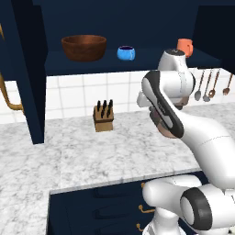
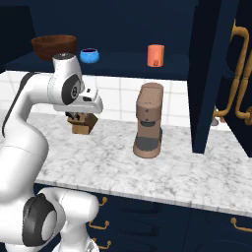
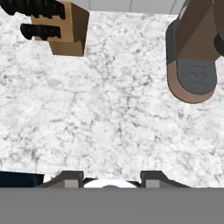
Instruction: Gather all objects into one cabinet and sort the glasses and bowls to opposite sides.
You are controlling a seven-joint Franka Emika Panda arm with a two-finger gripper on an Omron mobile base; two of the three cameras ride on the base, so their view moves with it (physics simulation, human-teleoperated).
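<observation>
Left base view: wooden bowl (image 1: 84, 47) upper left on cabinet shelf (image 1: 137, 62), blue bowl (image 1: 125, 53) beside it, one mug (image 1: 185, 46) upper right.
Right base view: same mug (image 2: 155, 55) top centre; coffee maker (image 2: 148, 119) mid-frame.
Hand view: gripper (image 3: 109, 177) at bottom, fingers apart, holding nothing, over marble counter (image 3: 105, 118); knife block (image 3: 61, 26) upper left.

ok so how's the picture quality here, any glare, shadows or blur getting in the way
Left base view: no glare; the cabinet interior is dim, yet the wooden bowl and blue bowl read clearly. Right base view: evenly lit, slightly soft, the mug distinct against the dark shelf. Hand view: flat light, faint shadows, the marble counter looks smeared; knife block is cut off by the frame.
</observation>
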